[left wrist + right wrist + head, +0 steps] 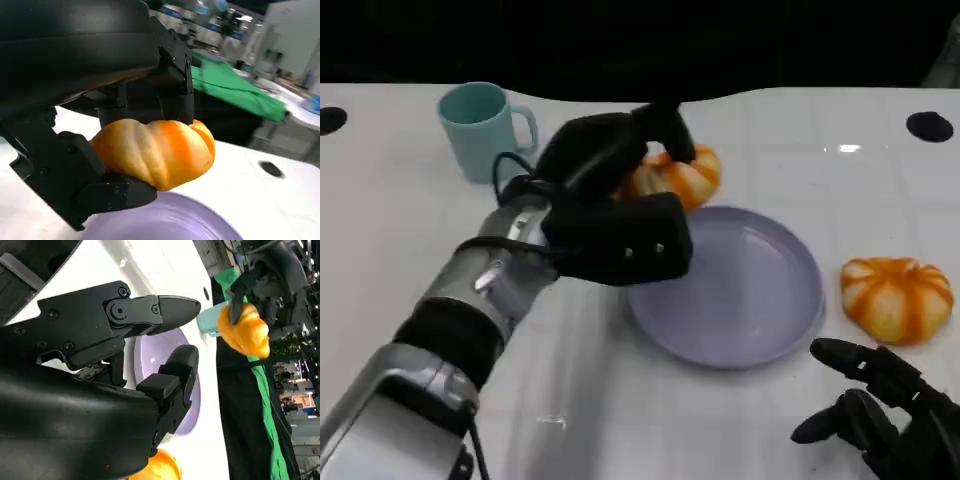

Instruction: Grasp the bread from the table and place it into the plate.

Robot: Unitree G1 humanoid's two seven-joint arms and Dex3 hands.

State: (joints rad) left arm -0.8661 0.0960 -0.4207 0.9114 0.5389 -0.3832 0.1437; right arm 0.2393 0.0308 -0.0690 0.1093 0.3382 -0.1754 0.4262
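My left hand grips an orange striped bread roll and holds it in the air at the far left rim of the lilac plate. In the left wrist view the roll sits between the black fingers, with the plate just beneath. A second orange roll lies on the table to the right of the plate. My right hand rests low at the near right, fingers apart and holding nothing. The right wrist view shows the plate, the held roll and the second roll.
A teal mug stands at the back left of the white table. Two dark round holes mark the table's far corners. Green cloth lies beyond the table's far edge.
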